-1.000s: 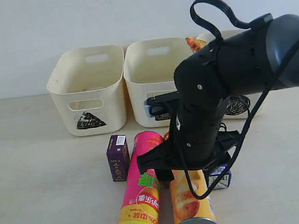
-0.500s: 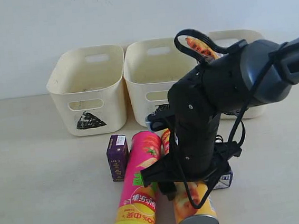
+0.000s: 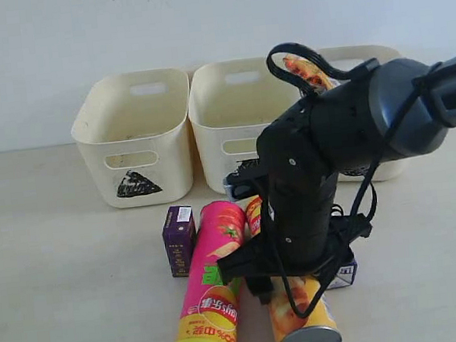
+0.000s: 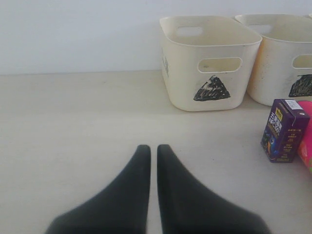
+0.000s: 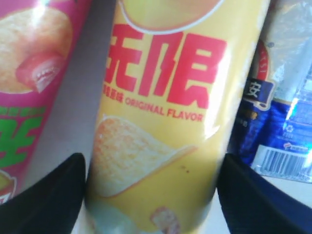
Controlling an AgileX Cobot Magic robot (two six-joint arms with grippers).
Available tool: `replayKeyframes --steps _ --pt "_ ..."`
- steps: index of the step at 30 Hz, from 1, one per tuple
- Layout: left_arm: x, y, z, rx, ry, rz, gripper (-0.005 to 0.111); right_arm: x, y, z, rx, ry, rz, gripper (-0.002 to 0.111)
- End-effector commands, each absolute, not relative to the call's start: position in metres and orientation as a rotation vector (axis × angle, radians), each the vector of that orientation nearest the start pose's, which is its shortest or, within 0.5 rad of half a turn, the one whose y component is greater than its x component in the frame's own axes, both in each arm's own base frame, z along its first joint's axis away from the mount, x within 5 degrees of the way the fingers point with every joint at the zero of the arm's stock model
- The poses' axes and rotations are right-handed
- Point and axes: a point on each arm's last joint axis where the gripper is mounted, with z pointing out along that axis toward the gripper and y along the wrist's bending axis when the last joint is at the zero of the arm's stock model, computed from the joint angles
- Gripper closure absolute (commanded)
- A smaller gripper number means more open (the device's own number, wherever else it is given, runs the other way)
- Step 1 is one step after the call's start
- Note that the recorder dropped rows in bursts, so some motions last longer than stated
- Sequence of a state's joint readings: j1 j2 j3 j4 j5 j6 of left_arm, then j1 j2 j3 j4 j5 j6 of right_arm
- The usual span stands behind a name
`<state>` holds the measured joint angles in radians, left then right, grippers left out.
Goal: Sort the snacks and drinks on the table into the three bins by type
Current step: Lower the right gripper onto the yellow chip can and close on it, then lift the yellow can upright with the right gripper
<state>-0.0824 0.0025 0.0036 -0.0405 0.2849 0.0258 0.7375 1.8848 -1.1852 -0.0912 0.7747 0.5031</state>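
1. Pale beige table [image 3: 63, 300] runs back to a plain white wall. The three bins stand in a row across the upper middle of the exterior view: the triangle bin [image 3: 132, 140] at left, the middle bin [image 3: 235, 114], and a third bin [image 3: 370, 54] largely hidden behind the right arm (an orange foil bag [image 3: 305, 70] pokes above its rim).
2. The step in hand looks like picking up the orange-yellow chip tube [image 3: 306, 325]. It lies on its side at lower centre, with the pink chip tube [image 3: 215, 285] just to its left and the white and blue carton [image 3: 345, 274] tucked against its right.
3. The right gripper [image 5: 152, 195] straddles that tube with its dark fingers [image 5: 48, 195] spread wide, one at each flank. They already seem to pinch it.
4. To do it well, close squarely across the round body, firm but not crushing, since a slick tube can roll or squirt out.
5. Lift straight up first, because both neighbours lie close enough to be dragged along.
6. The left gripper [image 4: 152, 147] is nearly closed and empty above bare table, apart from the dark purple carton [image 4: 284, 129]. It is best kept out of the way there.
7. Clear the bin rim before letting go. The bag's bin seems taken by bags, so one of the other two probably suits the tubes.
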Motion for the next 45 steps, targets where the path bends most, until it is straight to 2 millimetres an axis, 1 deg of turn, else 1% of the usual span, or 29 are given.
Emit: replayKeyframes --steps 1,3,7,13,14,17,20,22,27,30,33,35,38,41,43,45 --pt "0.055 -0.005 0.188 0.06 1.761 -0.084 0.103 0.262 0.231 0.197 -0.423 2.871 0.117 0.108" --pt "0.055 -0.005 0.188 0.06 1.761 -0.084 0.103 0.257 0.225 0.215 -0.416 2.859 0.126 0.108" --pt "0.055 -0.005 0.188 0.06 1.761 -0.084 0.103 0.25 0.219 0.235 -0.438 2.825 0.142 0.108" --pt "0.055 -0.005 0.188 0.06 1.761 -0.084 0.103 0.248 0.212 0.246 -0.499 2.787 0.097 0.108" --pt "0.055 -0.005 0.188 0.06 1.761 -0.084 0.103 0.247 0.211 0.245 -0.513 2.798 0.083 0.108" --pt "0.055 -0.005 0.188 0.06 1.761 -0.084 0.103 0.24 0.206 0.232 -0.524 2.844 0.055 0.108" --pt "0.055 -0.005 0.188 0.06 1.761 -0.084 0.103 0.23 0.198 0.213 -0.536 2.905 0.01 0.108" --pt "0.055 -0.005 0.188 0.06 1.761 -0.084 0.103 0.225 0.196 0.203 -0.521 2.93 0.036 0.108" --pt "0.055 -0.005 0.188 0.06 1.761 -0.084 0.103 0.221 0.194 0.187 -0.516 2.894 0.095 0.108" --pt "0.055 -0.005 0.188 0.06 1.761 -0.084 0.103 0.222 0.196 0.183 -0.512 2.843 0.145 0.108" --pt "0.055 -0.005 0.188 0.06 1.761 -0.084 0.103 0.224 0.198 0.179 -0.509 2.841 0.153 0.107" --pt "0.055 -0.005 0.188 0.06 1.761 -0.084 0.103 0.224 0.198 0.173 -0.514 2.868 0.129 0.099" --pt "0.055 -0.005 0.188 0.06 1.761 -0.084 0.103 0.226 0.2 0.163 -0.521 2.883 0.113 0.075" --pt "0.055 -0.005 0.188 0.06 1.761 -0.084 0.103 0.23 0.204 0.156 -0.519 2.87 0.131 0.055" --pt "0.055 -0.005 0.188 0.06 1.761 -0.084 0.103 0.232 0.206 0.154 -0.516 2.855 0.148 0.049" --pt "0.055 -0.005 0.188 0.06 1.761 -0.084 0.103 0.234 0.208 0.151 -0.504 2.842 0.173 0.049"
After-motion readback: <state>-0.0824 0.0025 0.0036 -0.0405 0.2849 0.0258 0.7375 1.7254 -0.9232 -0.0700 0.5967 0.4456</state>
